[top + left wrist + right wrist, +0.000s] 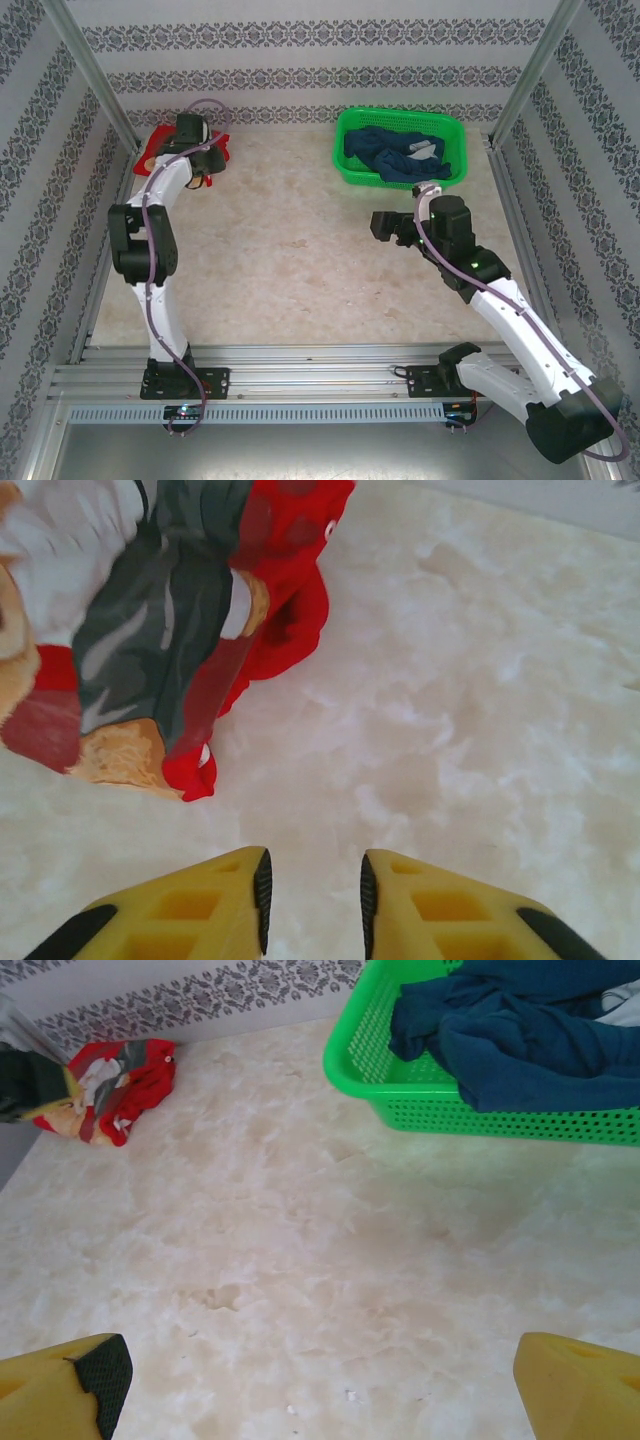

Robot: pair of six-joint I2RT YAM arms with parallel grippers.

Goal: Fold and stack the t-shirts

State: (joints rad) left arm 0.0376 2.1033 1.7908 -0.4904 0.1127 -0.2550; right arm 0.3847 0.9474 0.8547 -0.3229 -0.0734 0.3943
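The table (290, 250) is a pale, marbled beige slab, bare across its middle. It is boxed in on 3 sides by walls papered in grey floral bands, with slanted aluminium posts (85, 70) at the far corners.

The red t-shirt (290, 610) lies loosely folded in the far left corner, close to the wall, with its print folded over on itself. The left gripper (313, 885) hangs just beside it, and its yellow fingers (225, 900) are parted by a narrow gap with nothing between them. The navy t-shirt (520, 1040) is heaped inside the green basket (345, 1065) at the far right, a sleeve slumped toward the rim. The right gripper (320, 1365) hovers over bare table short of the basket, its fingers spread wide and empty.

The red shirt looks folded already, if loosely, so I'd say the navy one is still to do.

Trouble looks likeliest on the left. The red shirt is folded in loose layers, so a pinch could take several folds at once and drag the whole packet out of shape. The corner also leaves little room before the arm meets the wall or a post.

On the right, the navy cloth could catch on the mesh. The basket looks light, so it might tip or ride along with the shirt. The table looks smooth, so a shirt may slide about when it is laid flat.
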